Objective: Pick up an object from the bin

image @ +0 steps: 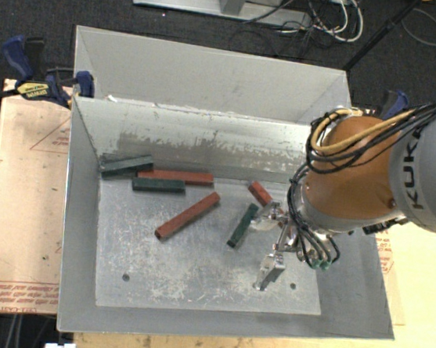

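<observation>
Camera view gives us the tool (271,274) hanging low over a bare patch of the grey bin (187,299) floor, below the arm's orange wrist cover (344,173). It carries nothing that we can see, and we cannot tell whether it is wide or narrow. Nearest to it, just beside it on the side away from the arm, a dark green bar (242,227) lies flat and slanted with free floor along both long edges. We judge it the easiest pick for that reason. A short red-brown block (261,193) sits beyond that bar's far end, and a long red-brown bar (188,215) lies further out. Well apart from the tool, three bars (155,176) crowd the foot of the back wall, where we think a grasp would be cramped.
</observation>
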### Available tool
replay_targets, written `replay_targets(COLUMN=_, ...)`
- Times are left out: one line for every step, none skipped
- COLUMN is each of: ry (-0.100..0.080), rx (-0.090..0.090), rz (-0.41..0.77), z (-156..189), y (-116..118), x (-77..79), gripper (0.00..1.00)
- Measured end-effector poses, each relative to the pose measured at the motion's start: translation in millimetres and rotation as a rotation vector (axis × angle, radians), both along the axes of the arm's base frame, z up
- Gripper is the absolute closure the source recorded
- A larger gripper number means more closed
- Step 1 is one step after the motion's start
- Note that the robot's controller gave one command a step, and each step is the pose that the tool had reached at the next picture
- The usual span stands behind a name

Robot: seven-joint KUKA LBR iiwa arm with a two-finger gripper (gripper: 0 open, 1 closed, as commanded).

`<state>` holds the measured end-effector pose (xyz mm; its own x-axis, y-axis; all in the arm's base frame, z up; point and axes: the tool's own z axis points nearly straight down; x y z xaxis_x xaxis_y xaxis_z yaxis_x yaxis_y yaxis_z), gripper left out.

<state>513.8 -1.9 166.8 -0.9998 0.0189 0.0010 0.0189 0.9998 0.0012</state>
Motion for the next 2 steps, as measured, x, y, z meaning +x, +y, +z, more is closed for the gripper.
replay_targets(ry=-0.008, rx=-0.002, rz=0.056, z=-17.5, y=7.1, x=24.9, gripper=0.0)
replay_targets(ry=-0.006, rx=0.0, rz=0.091, z=-64.0, y=19.4, x=47.2, gripper=0.0)
